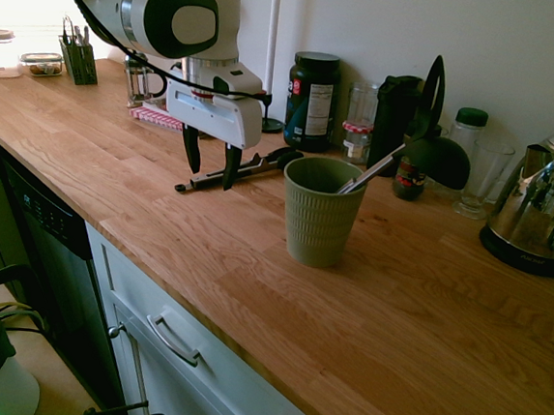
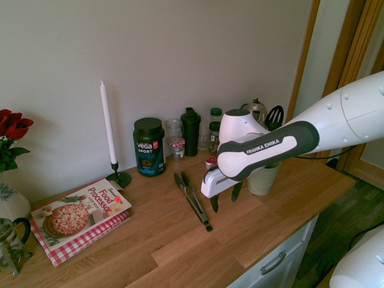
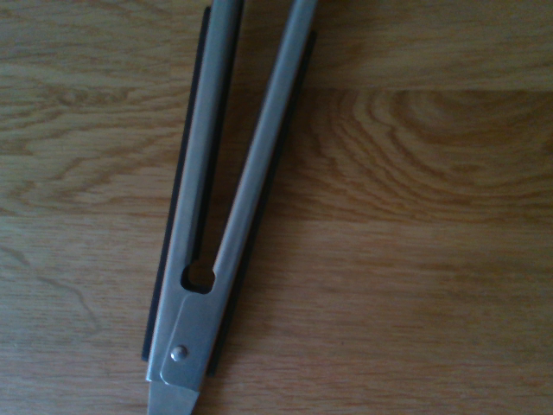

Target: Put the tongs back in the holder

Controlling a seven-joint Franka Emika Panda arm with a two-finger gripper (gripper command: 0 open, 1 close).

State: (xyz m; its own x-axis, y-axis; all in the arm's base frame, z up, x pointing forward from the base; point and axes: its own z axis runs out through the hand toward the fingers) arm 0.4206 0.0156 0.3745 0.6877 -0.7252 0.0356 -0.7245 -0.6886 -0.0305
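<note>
Tongs (image 1: pixel 236 172) lie flat on the wooden desk (image 1: pixel 422 327), left of centre in the first exterior view, their arms slightly spread and running from a lower-left end up toward the dark jars at the back. In the second exterior view they sit at the middle of the frame (image 2: pixel 191 199), and the wrist view shows the two silvery arms meeting at the riveted hinge (image 3: pixel 216 251) directly below the camera.

The end effector (image 1: pixel 210 166) hangs above them pointing straight down, its two dark fingers spread wide with nothing between them; the fingertips both stand to the right of the tongs in the second exterior view and appear just clear of the metal. The holder (image 1: pixel 319 211), an olive-green ribbed cup, stands upright just right of the tongs, with a black ladle (image 1: pixel 428 148) already leaning in it.

By my reading this is the approach before the grasp. The next move calls for a shift sideways and a short descent so the fingers straddle both arms, then a firm squeeze. After that the tongs would need tipping upright and lowering into the cup beside the ladle handle without knocking the cup over.
</note>
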